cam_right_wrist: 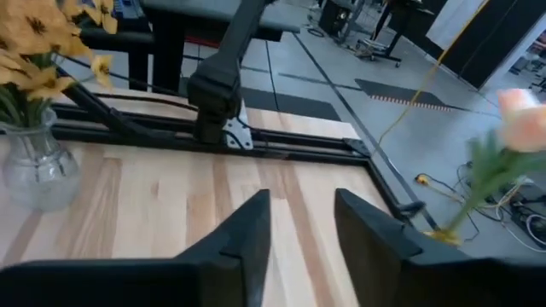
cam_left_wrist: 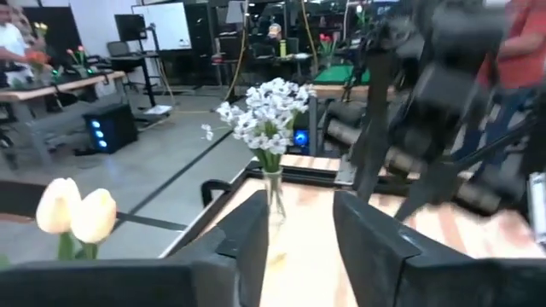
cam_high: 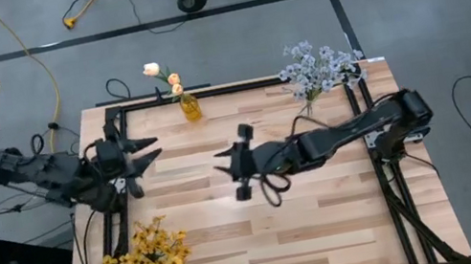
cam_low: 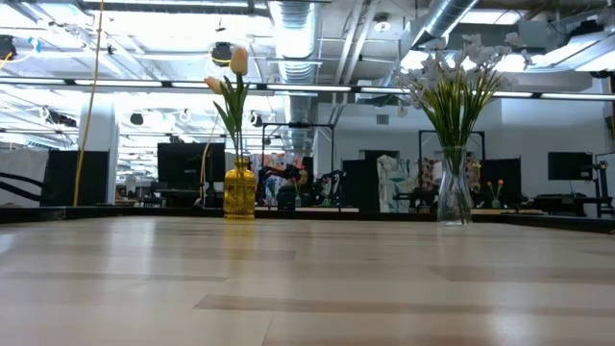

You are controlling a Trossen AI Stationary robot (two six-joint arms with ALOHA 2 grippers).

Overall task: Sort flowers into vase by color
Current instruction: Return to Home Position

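Note:
Three vases stand on the wooden table. A yellow vase (cam_high: 190,108) at the far edge holds peach tulip buds (cam_low: 237,63). A clear vase (cam_low: 454,197) at the far right holds pale blue-white sprays (cam_high: 316,67). A clear vase (cam_right_wrist: 34,175) at the near left holds yellow blossoms (cam_high: 147,261). My left gripper (cam_high: 149,157) hangs open at the table's left side, above the table, with nothing between its fingers. My right gripper (cam_high: 231,168) is open over the table's middle, pointing toward the left edge, and holds nothing. Neither gripper shows in the low view.
A black metal frame rail (cam_high: 237,87) runs around the table's edges. My left arm's base (cam_right_wrist: 217,94) stands at the left edge, beside the yellow blossoms. Cables lie on the floor beyond the far edge. A person in a red top (cam_left_wrist: 522,43) is in the room behind.

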